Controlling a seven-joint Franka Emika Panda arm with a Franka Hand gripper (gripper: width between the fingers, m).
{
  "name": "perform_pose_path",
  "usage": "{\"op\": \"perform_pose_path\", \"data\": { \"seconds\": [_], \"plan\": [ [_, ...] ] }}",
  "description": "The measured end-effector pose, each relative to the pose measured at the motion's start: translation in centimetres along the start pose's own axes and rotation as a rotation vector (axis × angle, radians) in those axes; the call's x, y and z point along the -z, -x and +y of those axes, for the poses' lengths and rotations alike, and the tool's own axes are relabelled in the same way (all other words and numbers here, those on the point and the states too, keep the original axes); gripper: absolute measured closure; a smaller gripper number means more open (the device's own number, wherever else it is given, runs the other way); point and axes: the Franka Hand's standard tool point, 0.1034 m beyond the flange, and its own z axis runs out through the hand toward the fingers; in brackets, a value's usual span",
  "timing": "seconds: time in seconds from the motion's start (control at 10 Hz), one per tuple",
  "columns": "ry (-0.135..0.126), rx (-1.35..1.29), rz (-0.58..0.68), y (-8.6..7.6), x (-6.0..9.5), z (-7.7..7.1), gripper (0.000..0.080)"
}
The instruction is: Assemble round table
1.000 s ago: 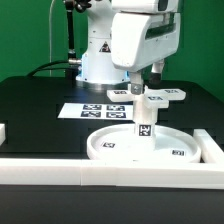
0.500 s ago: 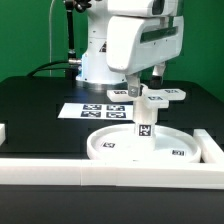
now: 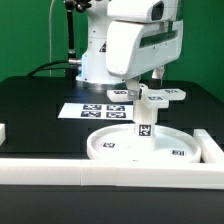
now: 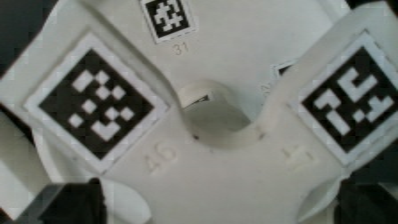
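The disc (image 3: 146, 143) lies on the black table (image 3: 40, 105) at its front edge, toward the exterior view's right, hemmed by white rails (image 3: 70, 166) along the front and right. The post (image 3: 144, 124) stands upright at the disc's centre, and the foot (image 3: 160, 96) sits level just above the post's top; whether the two touch cannot be told. The gripper (image 3: 144, 88) comes down onto the foot and stands wide open. In the wrist view the foot (image 4: 196, 110) fills the picture, two tagged arms with an open gap between them, with dark finger tips (image 4: 80, 203) at the edge. The step looks like fitting the foot onto the post; next, the foot likely needs centring over the post, then a straight push or twist down while keeping the foot level. The marker board (image 3: 95, 109) lies behind the disc, mid-table. Behind stand the arm's white base (image 3: 100, 60), black cables and a green backdrop (image 3: 30, 35).
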Motion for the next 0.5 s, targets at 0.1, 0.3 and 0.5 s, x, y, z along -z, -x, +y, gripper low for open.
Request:
{"op": "perform_pose_path", "data": {
  "seconds": [0.1, 0.3, 0.5],
  "plan": [
    [-0.001, 0.001, -0.002, 0.1, -0.1, 0.03, 0.0151],
    [-0.002, -0.005, -0.003, 0.22, -0.15, 0.07, 0.0359],
    [-0.002, -0.047, -0.002, 0.25, -0.15, 0.09, 0.0357]
  ]
}}
